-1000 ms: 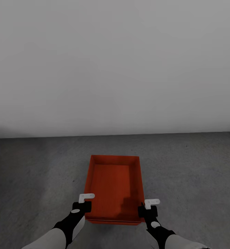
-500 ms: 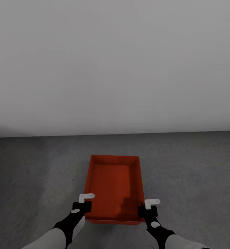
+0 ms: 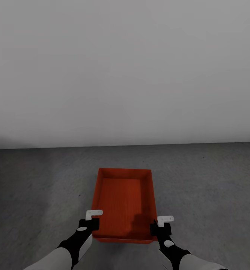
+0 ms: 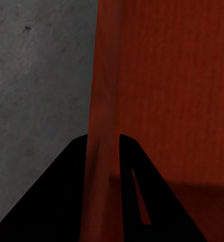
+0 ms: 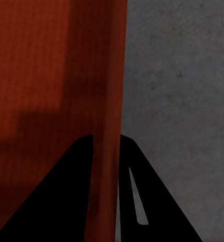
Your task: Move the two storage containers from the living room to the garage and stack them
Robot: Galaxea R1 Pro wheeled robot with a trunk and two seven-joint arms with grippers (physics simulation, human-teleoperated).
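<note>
**Container gripped at both side walls over garage floor**

Container (image 3: 125,202) sits low in front of the robot on the dark grey floor (image 3: 35,187), a short way from the plain white-grey wall (image 3: 125,75) at the far side. It is an orange-red, shallow, lidless bin, lying lengthwise away from the robot. Whether it rests on the concrete or hangs just above it cannot be told from these views.

The left gripper (image 3: 88,224) is at the near left corner, and the left wrist view shows its two dark fingers (image 4: 66,191) narrowly parted with the thin left wall of the bin between them, one finger inside and one outside. The right gripper (image 3: 159,228) mirrors this at the near right corner, its fingers (image 5: 142,191) pinched onto the right wall. Holding both side walls near the robot's end probably keeps the wide, thin-walled bin level and stops it twisting, which a single grip would likely allow.

A second bin may or may not be nested under this one: a faint extra edge shows at the near rim, but that is too unclear to call.

Compared with the pictures from a second and half a second ago, nothing has visibly shifted: bin, arms and camera hold the same places, so the robot seems paused, perhaps at the point of setting down or letting go.
</note>
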